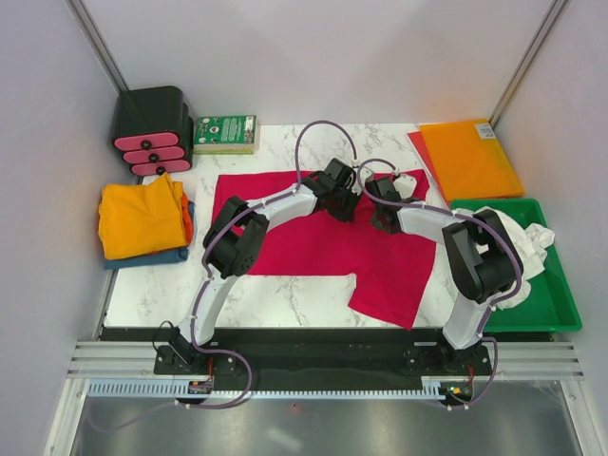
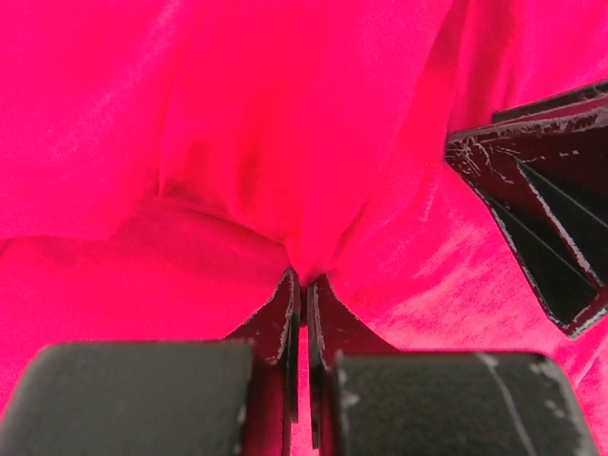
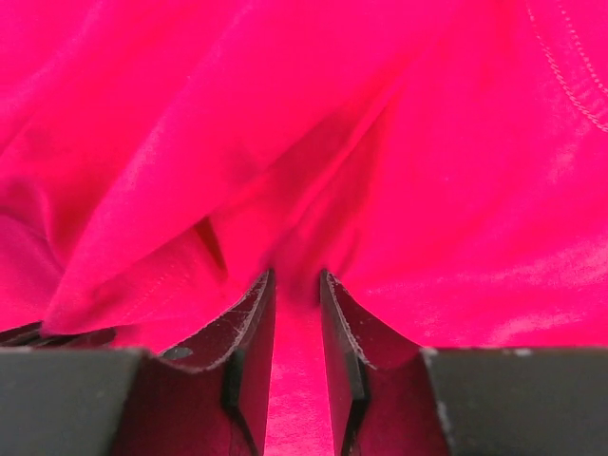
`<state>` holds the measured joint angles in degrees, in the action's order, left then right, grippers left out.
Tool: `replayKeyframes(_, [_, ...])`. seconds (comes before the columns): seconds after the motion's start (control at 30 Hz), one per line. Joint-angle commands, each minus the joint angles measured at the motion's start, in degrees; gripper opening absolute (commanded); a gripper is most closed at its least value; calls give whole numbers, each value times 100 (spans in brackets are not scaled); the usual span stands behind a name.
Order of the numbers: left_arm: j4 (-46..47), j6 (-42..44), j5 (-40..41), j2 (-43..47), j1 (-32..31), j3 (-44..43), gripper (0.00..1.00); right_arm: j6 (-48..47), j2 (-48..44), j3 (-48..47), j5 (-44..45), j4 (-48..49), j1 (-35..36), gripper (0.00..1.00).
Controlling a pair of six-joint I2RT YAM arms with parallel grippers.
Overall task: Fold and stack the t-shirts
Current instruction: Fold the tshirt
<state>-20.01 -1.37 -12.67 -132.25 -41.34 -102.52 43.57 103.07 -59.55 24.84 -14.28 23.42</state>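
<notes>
L gripper (image 2: 304, 282) is pinching a raised fold of the red t-shirt (image 1: 304, 242), jaws pressed together. R gripper (image 3: 296, 280) is sitting just beside it w/ jaws slightly apart, cloth bunching at the tips; can't tell if it's gripping. Shirt is lying spread across the marble table (image 1: 180, 285), approx. mid-table.
</notes>
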Motion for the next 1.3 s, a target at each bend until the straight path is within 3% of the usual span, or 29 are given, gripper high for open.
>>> replayKeyframes(0.0, [-82,84,-236,278,-41,118,2,143,21,-171,-216,268,40,33])
replayKeyframes(0.5, [-91,110,-192,287,-41,153,2,116,-392,-224,38,128,277,36])
replayKeyframes(1.27, [-117,110,-184,348,-41,259,2,204,214,-303,12,163,347,34])
